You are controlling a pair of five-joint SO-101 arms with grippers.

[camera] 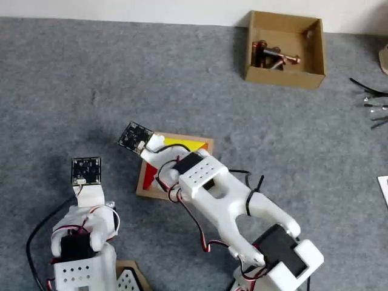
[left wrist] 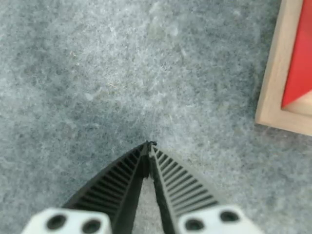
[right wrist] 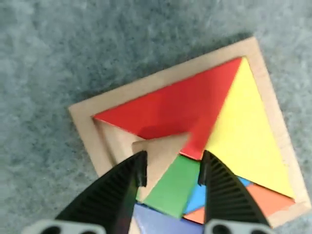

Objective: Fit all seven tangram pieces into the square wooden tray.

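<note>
Over the tray [right wrist: 84, 127]: your right gripper [right wrist: 170, 168] hovered, jaws partly apart, holding nothing.
Inside the tray: red triangle [right wrist: 170, 105], yellow triangle [right wrist: 243, 131] and green piece [right wrist: 170, 187] lay flat (bare wood beside the red).
Beside the tray: your left gripper [left wrist: 148, 145], jaws closed, empty.

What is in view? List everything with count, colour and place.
tray: 1, pale wood, on the mat, under the right hand
red piece: 1, red, in tray
yellow piece: 1, yellow, in tray beside red
green piece: 1, green, in tray
blue pieces: 2, light and dark, in tray by green
orange piece: 1 seen, orange, in tray by yellow
box: 1, brown, far from tray
metal parts: several, coppery, in box
cables: few, black, mat's edge
mat: 1, grey
left hand: 1, black, shut, over mat
right hand: 1, black, open, over tray
</note>
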